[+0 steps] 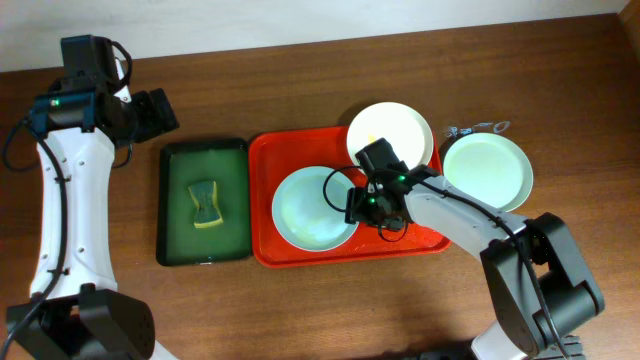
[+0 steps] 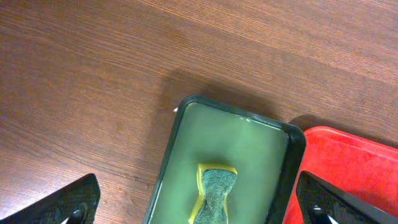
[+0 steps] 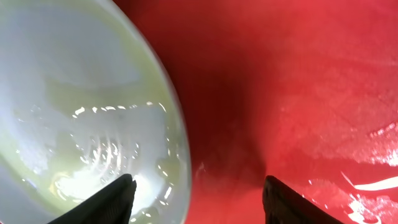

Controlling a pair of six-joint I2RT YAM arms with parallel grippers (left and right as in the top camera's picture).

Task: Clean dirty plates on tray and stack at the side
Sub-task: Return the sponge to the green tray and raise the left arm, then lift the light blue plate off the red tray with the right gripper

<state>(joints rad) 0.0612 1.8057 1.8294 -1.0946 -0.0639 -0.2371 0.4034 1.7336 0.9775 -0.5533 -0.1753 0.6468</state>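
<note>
The gripper [image 3: 199, 200] is spread wide, one finger over the wet plate [image 3: 74, 93], the other over the red tray [image 3: 298, 81].

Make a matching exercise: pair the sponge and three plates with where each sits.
1. yellow sponge with grey-green top
2. pale blue round plate
3. cream-white round plate
4. pale green round plate

A. on the wooden table, right of the red plastic tray
B. in the dark green tray
C. flat inside the red tray
D. overlapping the red tray's far rim

Pairs: 1-B, 2-C, 3-D, 4-A
</note>
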